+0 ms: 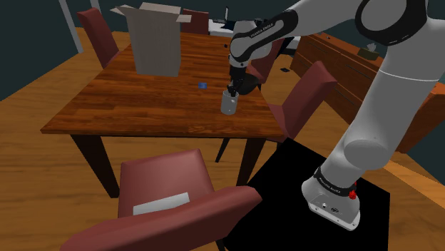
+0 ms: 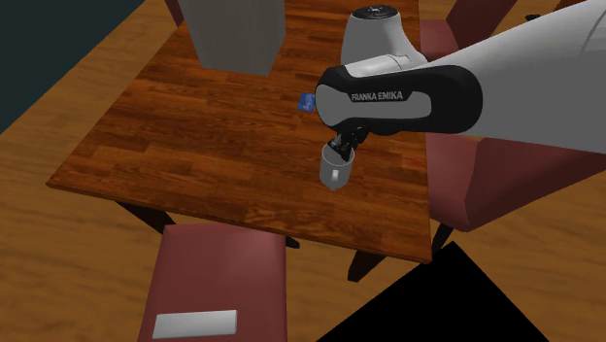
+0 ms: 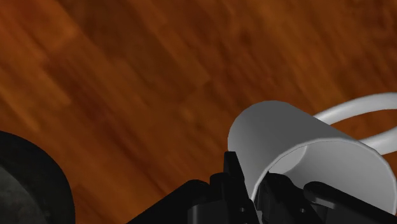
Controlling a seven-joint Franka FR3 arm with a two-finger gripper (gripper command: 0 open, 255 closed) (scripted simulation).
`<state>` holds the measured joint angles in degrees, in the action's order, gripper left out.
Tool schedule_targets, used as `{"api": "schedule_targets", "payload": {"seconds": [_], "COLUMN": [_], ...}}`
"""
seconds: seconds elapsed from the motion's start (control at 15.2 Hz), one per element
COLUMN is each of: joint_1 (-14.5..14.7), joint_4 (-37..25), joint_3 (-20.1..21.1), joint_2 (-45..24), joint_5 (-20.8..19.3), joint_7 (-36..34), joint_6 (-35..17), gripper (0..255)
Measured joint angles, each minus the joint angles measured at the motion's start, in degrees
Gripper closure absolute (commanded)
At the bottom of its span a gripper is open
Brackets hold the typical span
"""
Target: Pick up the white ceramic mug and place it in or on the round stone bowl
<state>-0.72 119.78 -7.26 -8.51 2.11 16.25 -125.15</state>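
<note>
Gripper (image 1: 229,93) is clamped on the grey mug (image 1: 229,105) by its rim (one finger inside, one outside), near the front right corner of the wood table (image 1: 142,100).

The light is soft and even, rather on the dim side. The wooden table (image 1: 142,100) glows lighter and warmer toward its middle — a faint sheen — while its underside and legs sink into deep shade. The white arm (image 1: 399,93) is the brightest thing, gently shaded along its rounded flanks. The stand (image 1: 285,178) renders as flat black. In the wrist view the mug (image 3: 280,137) is pale grey outside and darker inside its mouth, and the gripper (image 3: 253,181) clasping its rim is a nearly featureless black mass.
</note>
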Motion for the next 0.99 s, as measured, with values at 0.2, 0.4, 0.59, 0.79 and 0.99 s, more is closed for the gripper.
{"api": "schedule_targets", "payload": {"seconds": [0.2,0.4,0.59,0.79,0.99], "joint_1": [0.0,-0.04,0.05,0.01,0.1], "joint_4": [0.0,-0.43,-1.4,-2.58,-3.73], "joint_3": [0.0,-0.05,-0.03,-0.11,-0.07], "joint_2": [0.0,0.37,1.44,2.44,3.38], "joint_5": [0.0,-0.07,-0.27,-0.46,-0.62], "joint_7": [0.0,0.04,-0.23,-0.25,-0.51], "joint_6": [0.0,0.8,2.82,4.99,7.06], "gripper": [255,255,255,255,255]}}
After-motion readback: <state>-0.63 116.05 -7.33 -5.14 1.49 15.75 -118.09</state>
